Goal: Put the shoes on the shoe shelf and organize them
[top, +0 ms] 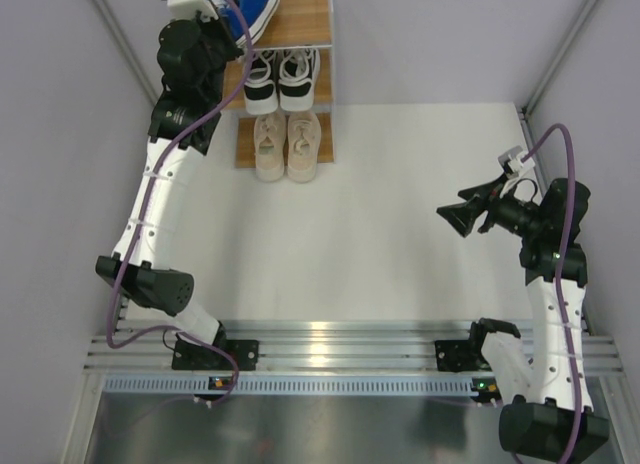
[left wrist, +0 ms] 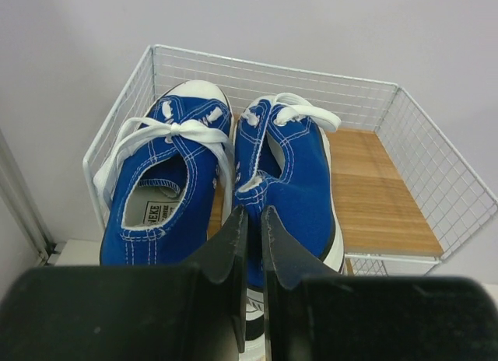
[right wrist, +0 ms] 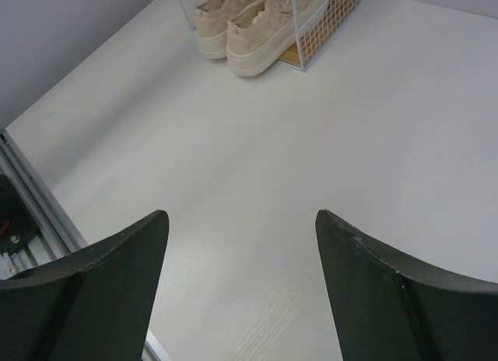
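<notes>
The shoe shelf (top: 305,22) stands at the back of the table. A blue pair (top: 248,8) sits on its top board (left wrist: 381,190), a black-and-white pair (top: 280,79) on the middle step and a beige pair (top: 287,144) on the lowest. My left gripper (left wrist: 254,212) is at the heel of the right blue shoe (left wrist: 292,170). Its jaws are closed to a thin slit with blue fabric between them. The left blue shoe (left wrist: 167,182) lies beside it. My right gripper (top: 457,217) hovers open over the bare table at the right, holding nothing.
White wire mesh (left wrist: 436,155) walls in the top tier on three sides. Grey walls close the table on the left, back and right. In the right wrist view the beige pair (right wrist: 249,19) lies far ahead of the open fingers (right wrist: 117,268).
</notes>
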